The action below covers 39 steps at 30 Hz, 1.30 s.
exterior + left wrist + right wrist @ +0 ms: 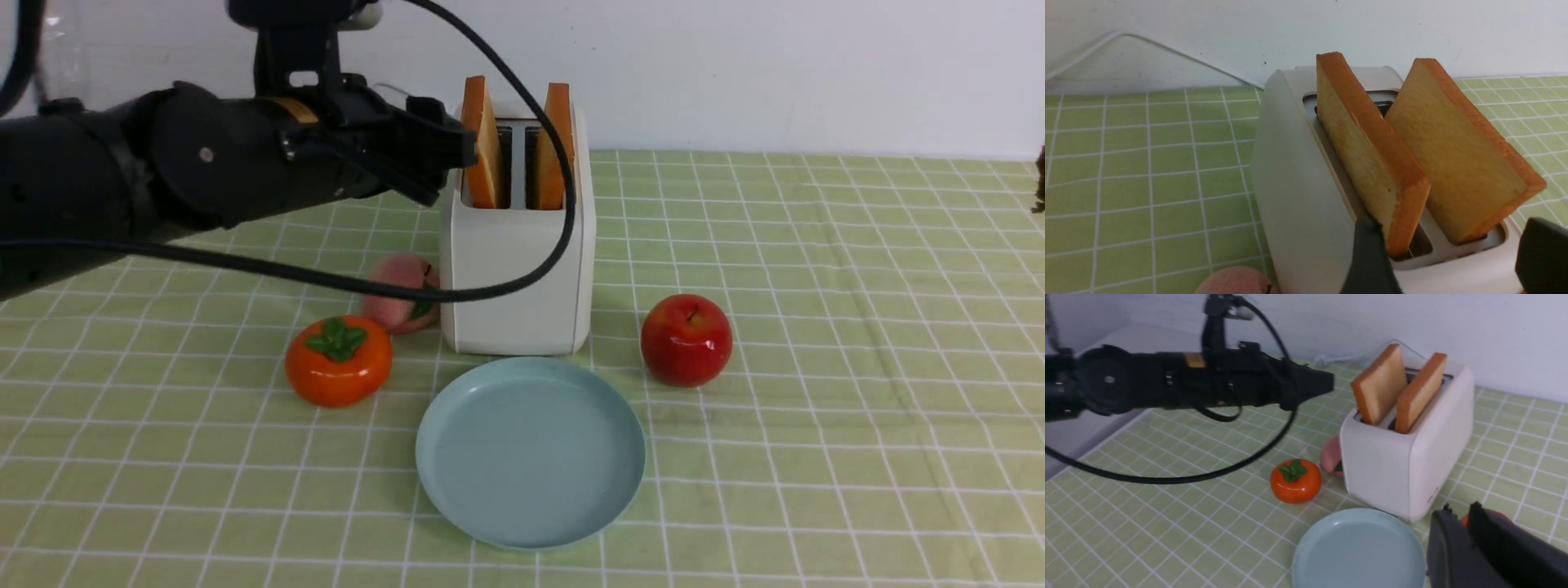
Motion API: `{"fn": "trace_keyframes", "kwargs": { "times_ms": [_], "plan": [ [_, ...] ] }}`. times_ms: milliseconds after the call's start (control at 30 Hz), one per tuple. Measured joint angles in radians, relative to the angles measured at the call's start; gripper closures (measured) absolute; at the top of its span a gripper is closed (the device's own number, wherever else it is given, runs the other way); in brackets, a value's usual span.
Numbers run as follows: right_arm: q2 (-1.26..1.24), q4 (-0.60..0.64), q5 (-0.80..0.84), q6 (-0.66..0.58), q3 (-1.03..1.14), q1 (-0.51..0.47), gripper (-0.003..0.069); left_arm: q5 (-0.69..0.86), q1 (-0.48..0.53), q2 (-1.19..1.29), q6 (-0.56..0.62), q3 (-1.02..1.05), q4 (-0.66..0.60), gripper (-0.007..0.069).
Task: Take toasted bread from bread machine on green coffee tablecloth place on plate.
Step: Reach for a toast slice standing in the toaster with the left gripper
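Observation:
Two slices of toasted bread (pixel 483 147) (pixel 555 147) stand up out of the slots of the cream-white bread machine (pixel 514 278) on the green coffee tablecloth (pixel 857 367). The pale blue plate (pixel 531 457) lies bare just in front of the machine. My left gripper (pixel 457 163) (pixel 1453 257) is at the machine's top, open wide. One finger (pixel 1370 257) sits at the near corner of the left slice (pixel 1367 155); the other finger (pixel 1541 257) is also still left of the slices. My right gripper (pixel 1459 508) hovers high up, far to the right of the plate (pixel 1359 551), shut and empty.
A red apple (pixel 686 339) sits right of the toaster. An orange persimmon (pixel 339 359) and a pink peach (pixel 400 290) lie on its left. My left arm's black cable (pixel 563 220) loops across the toaster's front. A white wall runs behind the table.

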Motion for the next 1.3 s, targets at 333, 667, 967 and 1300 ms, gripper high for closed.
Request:
{"fn": "trace_keyframes", "kwargs": {
  "times_ms": [333,667,967,1300],
  "plan": [
    [0.000,0.023,0.013,-0.025,-0.003,0.000,0.0555,0.000,-0.001,0.103,0.000,-0.135,-0.035,0.0155],
    [0.000,0.022,0.017,-0.025,-0.003,0.000,0.0552,0.022,-0.001,0.206,0.000,-0.247,-0.051,0.0155],
    [0.000,0.022,0.018,-0.025,-0.003,0.000,0.0542,0.027,-0.001,0.316,0.000,-0.297,-0.051,0.0230],
    [0.000,0.022,0.018,-0.025,-0.003,0.000,0.0536,0.026,-0.002,0.319,0.000,-0.297,-0.051,0.0519]
  ]
}}
